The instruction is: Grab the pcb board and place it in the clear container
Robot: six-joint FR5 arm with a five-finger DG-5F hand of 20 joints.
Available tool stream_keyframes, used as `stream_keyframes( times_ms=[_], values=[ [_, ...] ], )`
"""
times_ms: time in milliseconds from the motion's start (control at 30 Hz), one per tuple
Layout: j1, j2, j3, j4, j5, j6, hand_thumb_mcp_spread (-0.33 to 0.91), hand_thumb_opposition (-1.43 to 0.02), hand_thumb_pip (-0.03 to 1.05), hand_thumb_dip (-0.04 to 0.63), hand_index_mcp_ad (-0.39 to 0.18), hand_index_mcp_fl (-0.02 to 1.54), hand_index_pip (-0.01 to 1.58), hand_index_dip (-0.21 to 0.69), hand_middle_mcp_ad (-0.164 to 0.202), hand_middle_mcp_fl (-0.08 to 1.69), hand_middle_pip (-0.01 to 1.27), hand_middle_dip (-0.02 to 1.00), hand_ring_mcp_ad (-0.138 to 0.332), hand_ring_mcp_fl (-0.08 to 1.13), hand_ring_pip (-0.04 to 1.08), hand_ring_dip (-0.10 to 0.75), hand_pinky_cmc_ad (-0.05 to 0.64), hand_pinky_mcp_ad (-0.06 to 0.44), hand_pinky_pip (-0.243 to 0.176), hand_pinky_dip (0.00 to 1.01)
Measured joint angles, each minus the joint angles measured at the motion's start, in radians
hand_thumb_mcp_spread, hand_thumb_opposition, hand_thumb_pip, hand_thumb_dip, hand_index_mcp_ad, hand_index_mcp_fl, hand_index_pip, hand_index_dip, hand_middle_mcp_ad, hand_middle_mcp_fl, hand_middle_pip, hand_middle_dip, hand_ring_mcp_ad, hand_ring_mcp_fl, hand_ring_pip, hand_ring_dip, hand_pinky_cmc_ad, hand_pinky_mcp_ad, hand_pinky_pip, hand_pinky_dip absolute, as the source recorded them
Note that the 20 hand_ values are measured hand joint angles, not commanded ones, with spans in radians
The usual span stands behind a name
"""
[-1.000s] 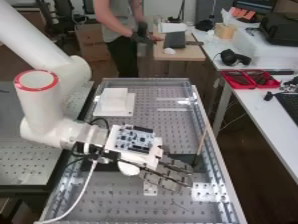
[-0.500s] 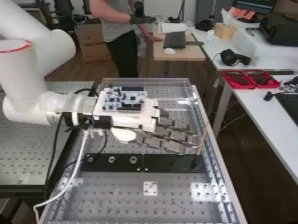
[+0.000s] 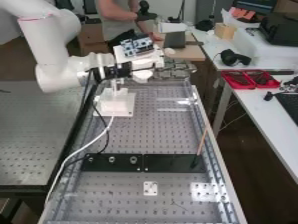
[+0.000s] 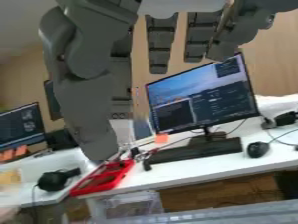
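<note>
Your dark grey hand (image 3: 174, 71) hung near the far end of the perforated metal surface (image 3: 159, 137), fingers (image 4: 159, 47) straight and wide. The blue-and-white circuit board (image 3: 137, 45) sat on the hand's white mount (image 3: 146, 61).

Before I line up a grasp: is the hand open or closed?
Open. The hand has its fingers extended in both views, curled round nothing.
</note>
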Motion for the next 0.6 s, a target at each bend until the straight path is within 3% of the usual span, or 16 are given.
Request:
stream_keyframes(
  times_ms=[300, 600],
  values=[
    [0.130, -0.098, 0.057, -0.020, 0.030, 0.034, 0.69, -0.88, 0.39, 0.234, -0.208, 0.63, 1.27, 0.251, 0.038, 0.12, 0.13, 0.16, 0.134, 0.03, 0.09, 0.021, 0.248, 0.098, -0.075, 0.19],
    [0.172, -0.186, 0.119, -0.054, 0.134, 0.027, 0.70, -0.88, 0.39, 0.234, -0.208, 0.63, 1.27, 0.253, 0.042, 0.12, 0.14, 0.16, 0.133, 0.03, 0.09, 0.021, 0.258, 0.101, -0.075, 0.19]
  ],
)
